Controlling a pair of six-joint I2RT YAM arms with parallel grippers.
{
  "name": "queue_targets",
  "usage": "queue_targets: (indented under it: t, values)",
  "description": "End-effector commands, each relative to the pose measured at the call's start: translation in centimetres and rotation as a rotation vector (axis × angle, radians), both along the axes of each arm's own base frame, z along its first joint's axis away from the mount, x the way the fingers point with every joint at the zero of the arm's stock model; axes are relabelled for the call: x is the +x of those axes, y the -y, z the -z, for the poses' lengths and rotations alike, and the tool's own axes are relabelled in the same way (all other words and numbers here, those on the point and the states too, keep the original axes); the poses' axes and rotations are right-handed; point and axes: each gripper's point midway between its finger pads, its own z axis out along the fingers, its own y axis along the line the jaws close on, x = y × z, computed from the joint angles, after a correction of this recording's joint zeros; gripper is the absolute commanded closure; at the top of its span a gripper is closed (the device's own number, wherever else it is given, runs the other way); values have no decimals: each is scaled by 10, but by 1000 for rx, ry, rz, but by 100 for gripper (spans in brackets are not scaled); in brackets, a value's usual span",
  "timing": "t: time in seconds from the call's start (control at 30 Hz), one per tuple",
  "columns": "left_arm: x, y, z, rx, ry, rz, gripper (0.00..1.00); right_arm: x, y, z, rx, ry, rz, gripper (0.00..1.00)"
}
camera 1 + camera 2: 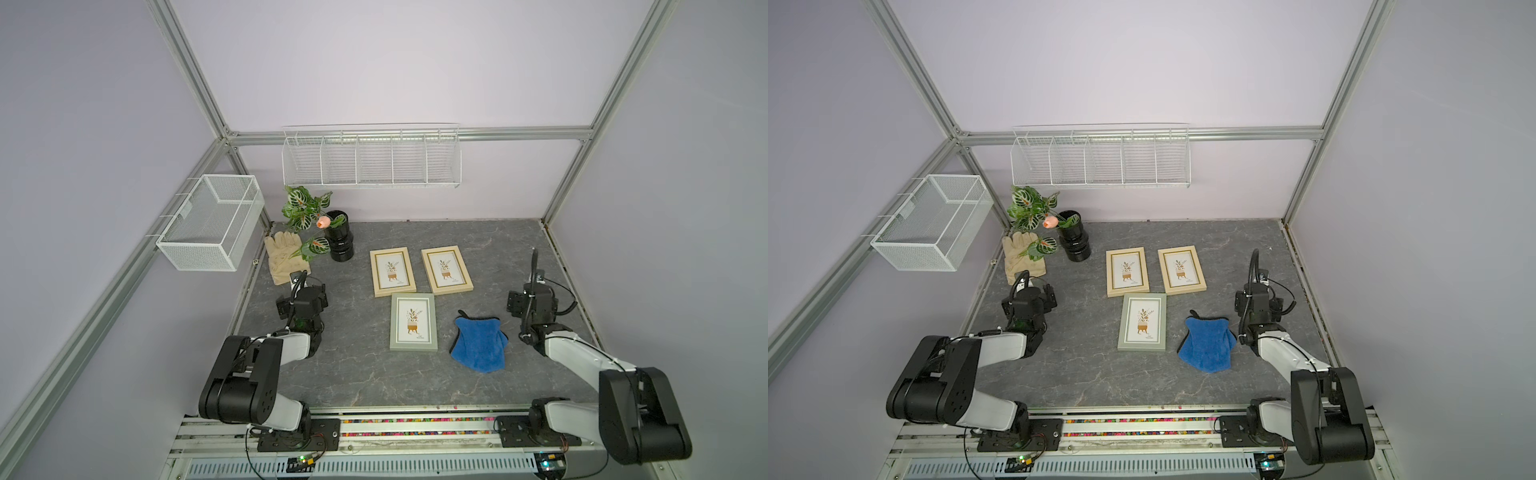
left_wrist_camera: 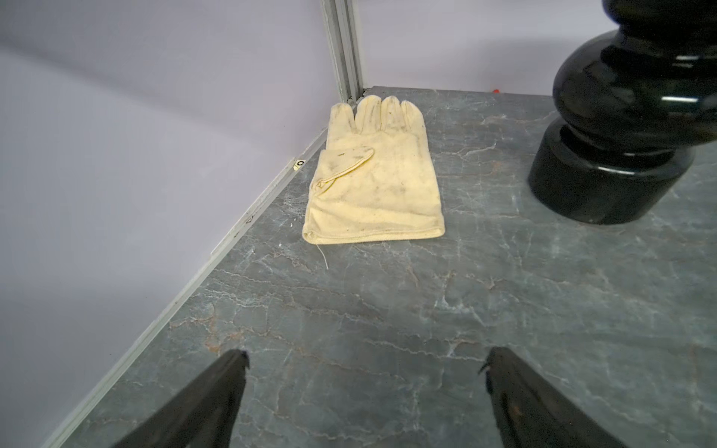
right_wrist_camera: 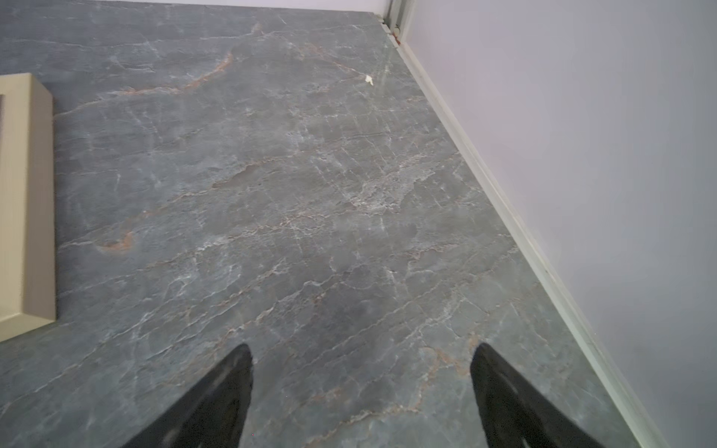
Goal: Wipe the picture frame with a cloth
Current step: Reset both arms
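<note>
Blue cloth [image 1: 480, 341], three picture frames [image 1: 413, 322], one glove [image 1: 281, 258]

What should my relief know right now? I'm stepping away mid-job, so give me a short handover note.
Left gripper: open, empty, above bare table, facing the glove.
Right gripper: open, empty, above bare table.
Cloth: on the table beside the grey frame, not touching it, on the right arm's side. Two wooden frames lie behind.
Done: nothing; cloth not yet picked up.
Left: grasp cloth, wipe a frame.
</note>
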Motion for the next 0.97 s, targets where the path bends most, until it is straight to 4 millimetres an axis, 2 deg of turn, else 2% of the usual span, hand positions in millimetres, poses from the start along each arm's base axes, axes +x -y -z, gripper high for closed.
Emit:
queue_targets:
  t: [0.0,0.07,0.17,0.27,0.3,0.37,0.4,0.47,0.93]
  values:
    - [18,2,-19,-49,104,52,1,27,-16,-23,8,144,-122,11]
    - [20,-2,-19,-55,149,64,1,33,-23,-26,7,174,-182,11]
    - [20,-3,-16,-71,98,51,1,36,-27,-27,49,222,-231,11]
    - [20,-3,-18,-68,108,50,1,40,-30,-6,50,286,-264,11]
    - [20,-3,-17,-74,98,51,1,43,-30,-12,36,309,-260,11]
    - [20,-3,-18,-69,107,50,1,45,-25,1,71,190,-223,11]
    - [20,-3,-17,-72,101,50,1,43,-24,-2,56,232,-222,11]
    - [20,-3,-17,-70,104,51,1,39,-10,-7,29,243,-113,11]
    - [20,-3,-18,-72,105,51,1,40,-13,-5,37,237,-136,11]
